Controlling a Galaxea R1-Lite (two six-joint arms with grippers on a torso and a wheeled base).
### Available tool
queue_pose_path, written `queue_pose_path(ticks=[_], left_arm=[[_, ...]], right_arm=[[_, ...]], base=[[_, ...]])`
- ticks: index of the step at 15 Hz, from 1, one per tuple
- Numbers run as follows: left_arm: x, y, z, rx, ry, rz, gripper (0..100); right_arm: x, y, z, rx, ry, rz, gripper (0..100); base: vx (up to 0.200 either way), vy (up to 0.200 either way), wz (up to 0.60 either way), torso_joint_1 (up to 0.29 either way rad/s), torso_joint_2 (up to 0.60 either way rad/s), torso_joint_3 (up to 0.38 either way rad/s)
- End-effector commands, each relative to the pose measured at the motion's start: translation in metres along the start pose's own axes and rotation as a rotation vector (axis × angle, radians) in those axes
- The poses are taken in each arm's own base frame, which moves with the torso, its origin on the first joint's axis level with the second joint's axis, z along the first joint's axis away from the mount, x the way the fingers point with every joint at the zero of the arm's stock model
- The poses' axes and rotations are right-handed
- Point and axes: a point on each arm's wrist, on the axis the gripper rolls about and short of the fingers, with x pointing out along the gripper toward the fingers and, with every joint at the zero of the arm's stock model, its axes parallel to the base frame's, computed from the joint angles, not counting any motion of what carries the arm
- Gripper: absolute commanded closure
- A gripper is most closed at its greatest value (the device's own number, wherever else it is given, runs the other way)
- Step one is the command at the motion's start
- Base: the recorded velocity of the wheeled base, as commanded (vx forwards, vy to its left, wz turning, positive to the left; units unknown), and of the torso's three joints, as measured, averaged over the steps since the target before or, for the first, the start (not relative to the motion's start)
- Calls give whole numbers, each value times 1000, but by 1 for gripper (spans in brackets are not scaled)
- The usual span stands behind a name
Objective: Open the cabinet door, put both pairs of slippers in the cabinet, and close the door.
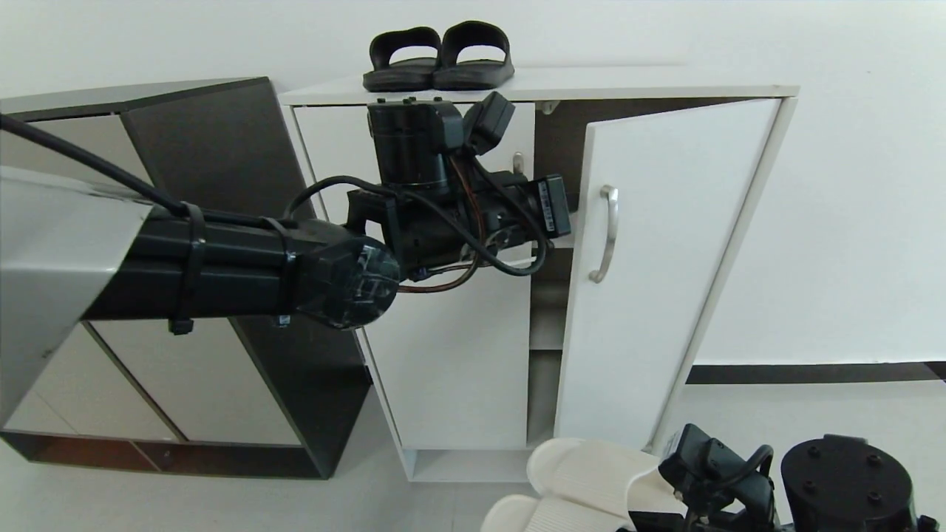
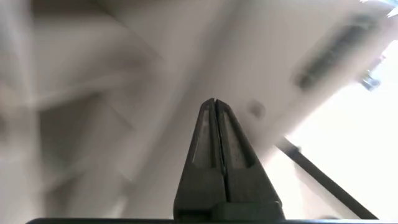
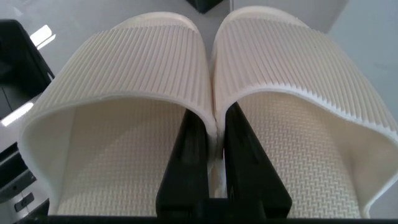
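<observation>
A pair of black slippers (image 1: 438, 59) rests on top of the white cabinet (image 1: 628, 77). Its right door (image 1: 665, 295), with a metal handle (image 1: 607, 233), stands partly open, while the left door (image 1: 458, 355) is closed. My left arm stretches to the gap between the doors. In the left wrist view, the left gripper (image 2: 215, 102) is shut with nothing in it. A pair of cream slippers (image 1: 584, 480) hangs low in front of the cabinet. My right gripper (image 3: 216, 121) is shut on the inner edges of the cream slippers' (image 3: 137, 81) straps, holding both together.
A dark grey cabinet (image 1: 222, 148) stands right beside the white one on its left. Shelves (image 1: 547, 325) show through the door gap. White wall and a dark baseboard (image 1: 813, 373) lie to the right, pale floor below.
</observation>
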Motion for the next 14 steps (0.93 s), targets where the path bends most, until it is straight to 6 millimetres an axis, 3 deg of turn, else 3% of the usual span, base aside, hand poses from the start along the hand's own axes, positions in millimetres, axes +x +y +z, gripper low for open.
queue_pose_path(ticks=[1,3,5,7,9,10,13,14], left_arm=[[-13,-37,7,12,-3,-102,100],[-14,-65,8,19,0,-194,100],[-13,-70,7,20,2,-211,100],[-15,-56,10,28,-9,-161,100],[-33,-34,15,57,-25,-55,100],[-63,-19,15,121,-22,57,100],[-140,-19,10,229,-11,195,100],[-194,-28,9,236,-64,395,100]], right_arm=[[-1,3,-2,-5,6,12,100],[-2,5,-1,-9,2,19,100],[-3,5,-1,-9,-2,19,100],[-3,5,-1,-9,-2,18,100],[-2,1,0,-1,-4,4,100],[2,-8,6,24,-22,-30,100],[11,-27,29,102,-118,-109,100],[19,-36,37,146,-148,-208,100]], base=[[-200,0,0,-2,12,2],[-200,0,0,-2,2,7],[-200,0,0,5,2,5],[-100,0,0,-1,1,4],[0,0,0,0,0,0],[0,0,0,0,0,0],[0,0,0,0,0,0],[0,0,0,0,0,0]])
